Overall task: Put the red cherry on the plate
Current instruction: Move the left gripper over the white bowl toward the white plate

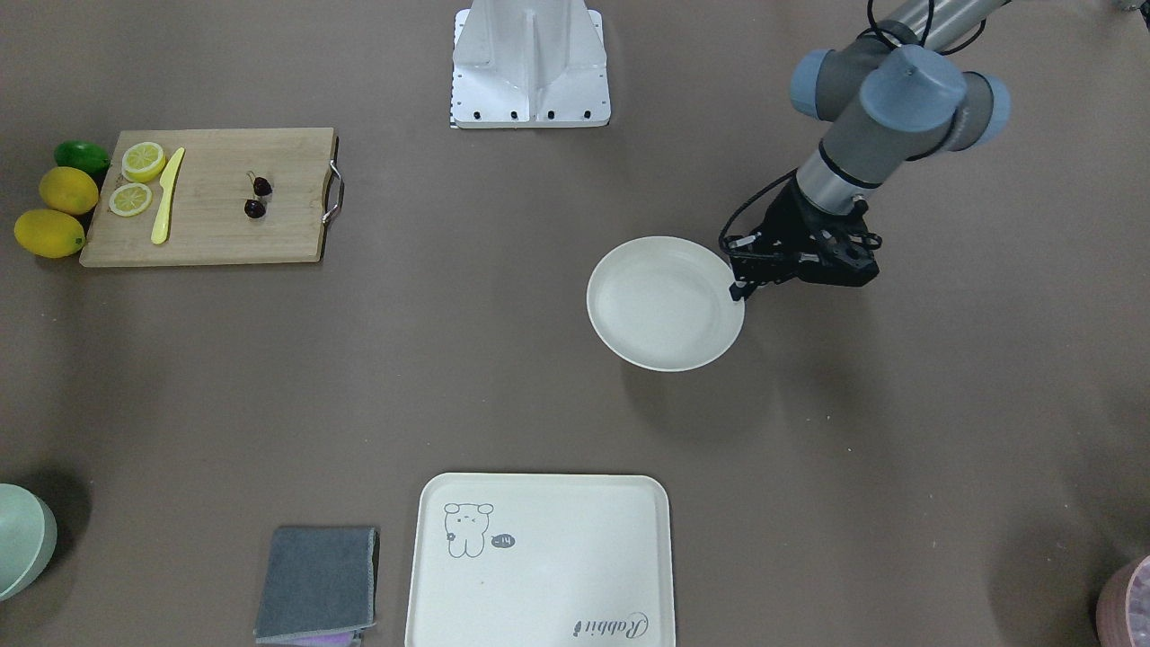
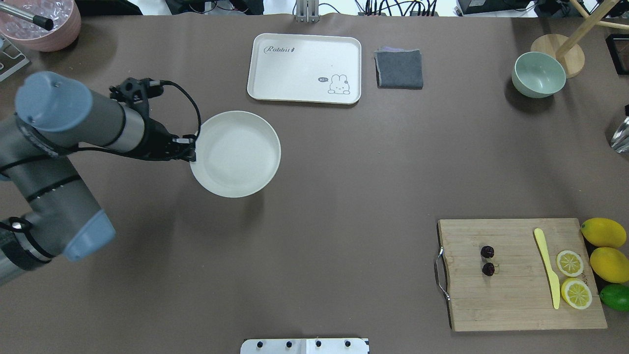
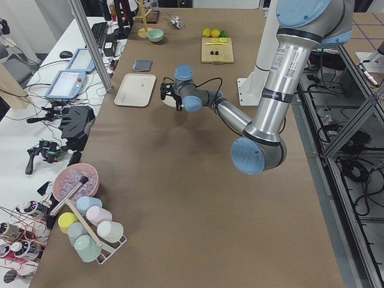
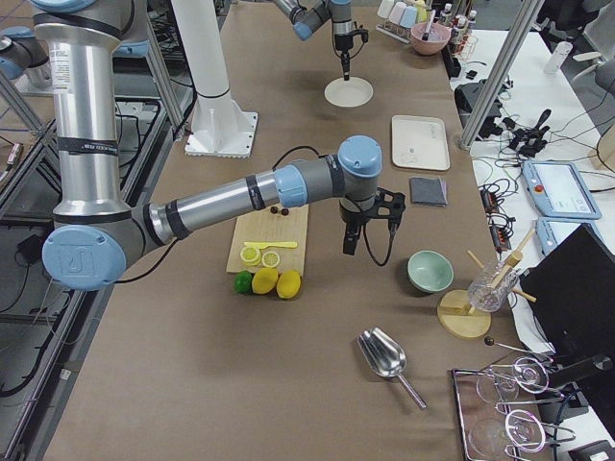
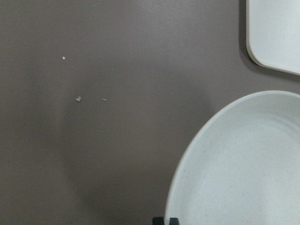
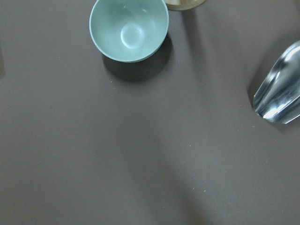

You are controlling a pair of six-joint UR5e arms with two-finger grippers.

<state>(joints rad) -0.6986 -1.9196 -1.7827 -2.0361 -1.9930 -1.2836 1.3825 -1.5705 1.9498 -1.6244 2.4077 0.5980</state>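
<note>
The red cherry [image 1: 255,208] [image 2: 488,269], two tiny dark fruits joined by stems, lies on the wooden cutting board [image 2: 516,300] with no gripper near it. Far from it, the round cream plate [image 1: 665,305] [image 2: 236,152] [image 5: 243,168] is empty, and its shadow falls offset on the table. My left gripper [image 1: 741,289] [image 2: 192,150] is shut on the plate's rim on the side nearest the arm. My right gripper [image 4: 349,246] hangs over the table between the board and the green bowl [image 4: 430,270]; it is open.
On the board lie two lemon slices [image 2: 570,263] and a yellow knife [image 2: 548,265], with two lemons [image 2: 603,232] and a lime [image 2: 615,296] beside it. A rabbit tray [image 2: 304,54], grey cloth [image 2: 399,69] and pink bowl [image 2: 44,24] line the far side; a metal scoop lies past the green bowl.
</note>
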